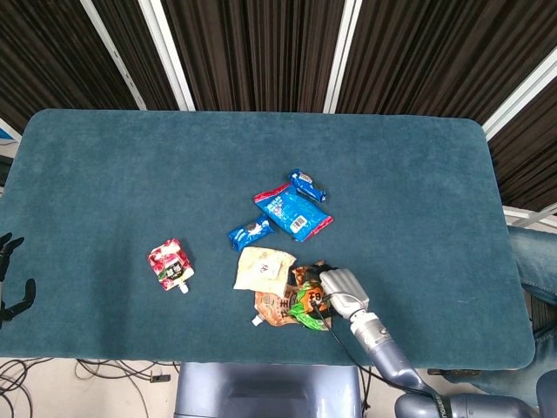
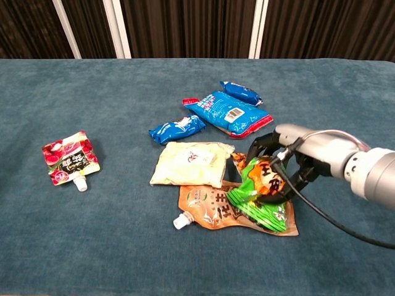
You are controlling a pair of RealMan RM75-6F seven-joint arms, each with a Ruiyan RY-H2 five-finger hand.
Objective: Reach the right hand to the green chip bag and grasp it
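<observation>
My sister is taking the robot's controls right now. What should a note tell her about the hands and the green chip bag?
Right hand: fingers wrapped around the green chip bag, which looks scrunched and tilted up at the hand's end, its lower end lying over the orange spout pouch.
Left hand: only dark fingers show at the table's left edge, holding nothing, far from the snacks.
Done: the reach, and the grasp looks made.
Left: check the grip is firm; the bag is not clearly off the pouch yet.
Nearby: the cream packet lies just left of the bag, so move gently.
</observation>
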